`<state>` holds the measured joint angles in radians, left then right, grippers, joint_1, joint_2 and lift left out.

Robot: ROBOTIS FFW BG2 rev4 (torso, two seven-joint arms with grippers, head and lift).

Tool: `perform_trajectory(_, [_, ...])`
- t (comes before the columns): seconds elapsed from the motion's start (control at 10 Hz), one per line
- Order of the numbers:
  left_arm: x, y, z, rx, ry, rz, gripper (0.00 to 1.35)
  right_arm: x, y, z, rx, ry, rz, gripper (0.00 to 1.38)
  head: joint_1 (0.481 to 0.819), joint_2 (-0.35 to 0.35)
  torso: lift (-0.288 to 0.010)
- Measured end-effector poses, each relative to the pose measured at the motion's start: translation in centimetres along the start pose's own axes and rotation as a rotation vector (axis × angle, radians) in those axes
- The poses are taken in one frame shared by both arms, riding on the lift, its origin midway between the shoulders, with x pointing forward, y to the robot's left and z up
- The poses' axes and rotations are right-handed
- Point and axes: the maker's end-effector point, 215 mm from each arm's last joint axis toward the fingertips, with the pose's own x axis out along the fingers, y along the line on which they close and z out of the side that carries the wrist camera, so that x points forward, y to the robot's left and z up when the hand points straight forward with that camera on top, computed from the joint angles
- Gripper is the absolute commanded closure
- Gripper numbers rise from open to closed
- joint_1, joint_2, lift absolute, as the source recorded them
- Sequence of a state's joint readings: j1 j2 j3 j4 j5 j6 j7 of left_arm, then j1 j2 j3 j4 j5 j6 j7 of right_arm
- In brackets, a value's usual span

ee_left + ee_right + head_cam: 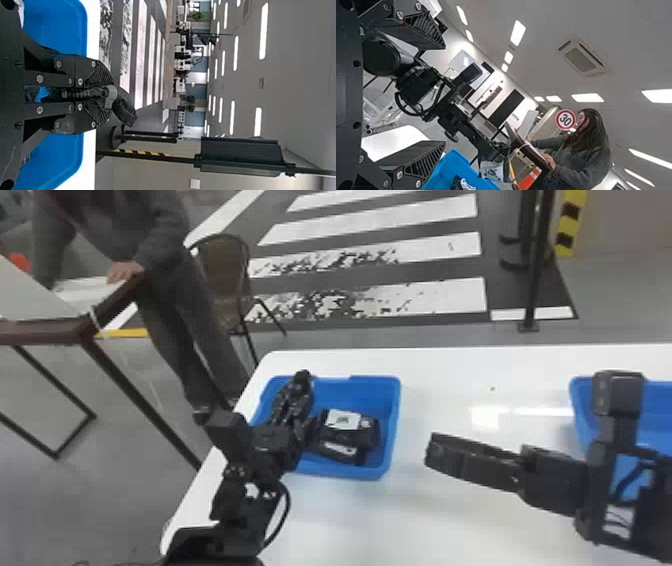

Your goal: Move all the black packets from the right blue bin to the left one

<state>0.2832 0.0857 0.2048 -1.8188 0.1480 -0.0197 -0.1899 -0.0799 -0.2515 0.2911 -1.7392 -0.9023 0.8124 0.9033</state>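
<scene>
"If the left gripper (102,96) lets go now, what could go wrong?"

"Its fingers are clamped together on a ribbed black piece (125,113), probably part of a packet, and that piece pokes out past the tips. With so narrow a pinch, the rest could swing or twist on release."

"Would it miss the left bin (360,474)?"

"The gripper is over the bin's far left part, so a small sideways drift could drape the piece on the rim. I'd sooner bring it lower and further in before opening."

"And the black packets (345,435) in there?"

"They lie heaped towards the right side of that bin, white labels up. A drop on top could slide off, or a loose end could snag in the ridged fingers and come back out with the arm."

"What about the right gripper (443,95)?"

"Spread wide, nothing between its fingers, above the white table (450,530) between the bins. Its arm crosses the right bin (580,410), so a careless swing at low height might knock that wall."

"Are any packets left over there?"

"I can't tell. The arm covers much of the bin, and that's a risk too: someone could call the job finished with one hidden underneath."
</scene>
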Motion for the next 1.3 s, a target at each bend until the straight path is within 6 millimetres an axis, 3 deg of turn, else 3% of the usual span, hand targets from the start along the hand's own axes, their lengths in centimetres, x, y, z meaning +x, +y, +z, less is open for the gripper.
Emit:
perform_trajectory(0.1, [0.2, -0.6, 0.3, -0.001, -0.021, -0.02, 0.0, 0.0, 0.2, 0.0, -0.006, 0.001, 0.0, 0.19, 0.695, 0.35, -0.14])
perform_trajectory(0.3, [-2.6, -3.3, 5.3, -0.066, -0.141, -0.071, 0.28, -0.5, -0.2, 0.4, -0.038, -0.024, -0.037, 0.19, 0.695, 0.35, -0.14])
perform_trajectory(0.5, [-7.1, -7.2, 11.8, -0.145, -0.259, -0.131, 0.36, -3.0, -1.3, 1.6, -0.144, -0.07, -0.164, 0.19, 0.695, 0.35, -0.14])
perform_trajectory(0.6, [-9.2, -8.7, 13.8, -0.175, -0.283, -0.152, 0.36, -5.2, -2.0, 2.5, -0.218, -0.101, -0.256, 0.19, 0.695, 0.32, -0.14])
perform_trajectory(0.7, [-10.8, -9.7, 14.7, -0.192, -0.282, -0.167, 0.36, -7.8, -2.5, 3.3, -0.288, -0.146, -0.354, 0.19, 0.695, 0.271, -0.14])
perform_trajectory(0.9, [-12.4, -9.8, 13.4, -0.201, -0.236, -0.154, 0.36, -14.3, -2.6, 4.1, -0.401, -0.267, -0.59, 0.19, 0.695, 0.2, -0.14])
perform_trajectory(1.1, [-14.0, -7.8, 12.0, -0.134, -0.203, -0.09, 0.36, -22.0, -0.4, 5.1, -0.558, -0.336, -0.892, 0.19, 0.695, 0.114, -0.14])
perform_trajectory(1.2, [-14.9, -6.7, 11.6, -0.065, -0.187, -0.055, 0.36, -24.7, 1.1, 5.3, -0.626, -0.344, -1.011, 0.2, 0.695, 0.089, -0.14])
perform_trajectory(1.3, [-15.9, -5.4, 11.3, 0.025, -0.163, -0.018, 0.36, -26.1, 2.6, 5.4, -0.676, -0.354, -1.089, 0.21, 0.695, 0.088, -0.14])
